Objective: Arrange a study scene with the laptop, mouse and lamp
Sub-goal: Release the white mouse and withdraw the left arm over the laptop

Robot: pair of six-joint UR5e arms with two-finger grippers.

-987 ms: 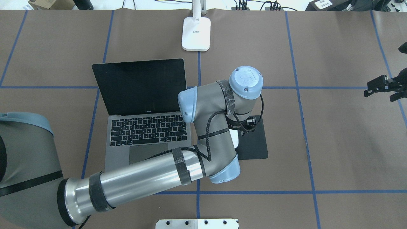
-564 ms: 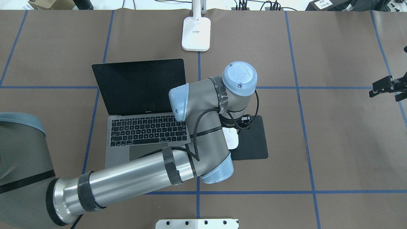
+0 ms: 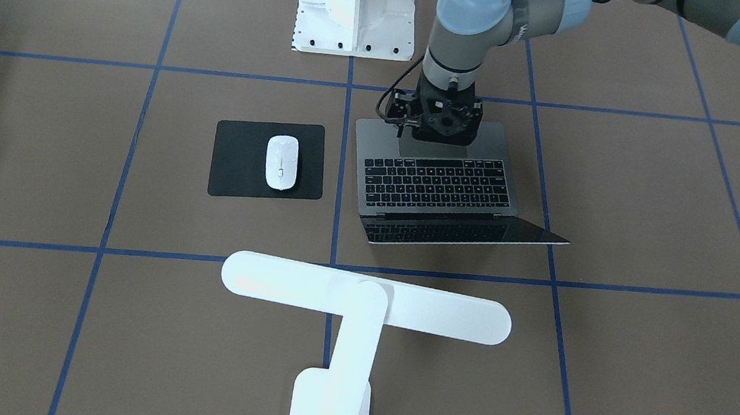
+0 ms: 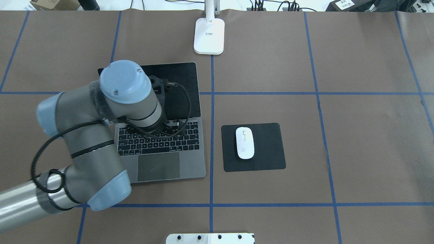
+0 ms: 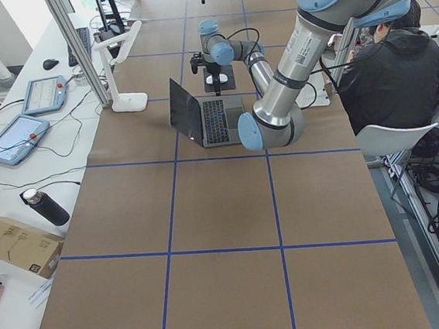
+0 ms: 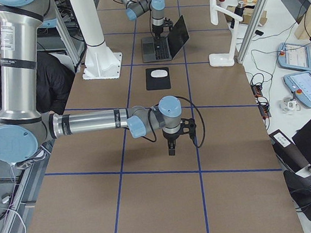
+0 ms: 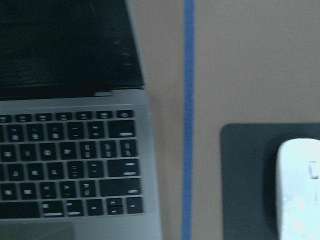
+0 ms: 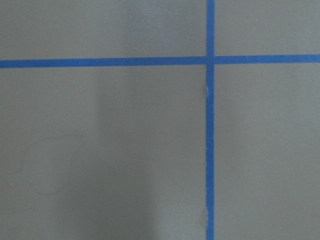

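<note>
Left tool (image 3: 443, 129) nose-down above laptop (image 3: 444, 191), well apart from mouse (image 3: 282, 162).

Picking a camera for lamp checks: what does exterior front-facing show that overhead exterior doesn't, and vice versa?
Front-facing only: the long bar head and full arm of the lamp, and the left gripper hanging over the trackpad end of the laptop.
Overhead only: the label on the lamp's base and the cables past the table's far edge. The lamp head is out of frame.
Both: the open laptop, the mouse on the black mat, and the left arm over the laptop.
</note>
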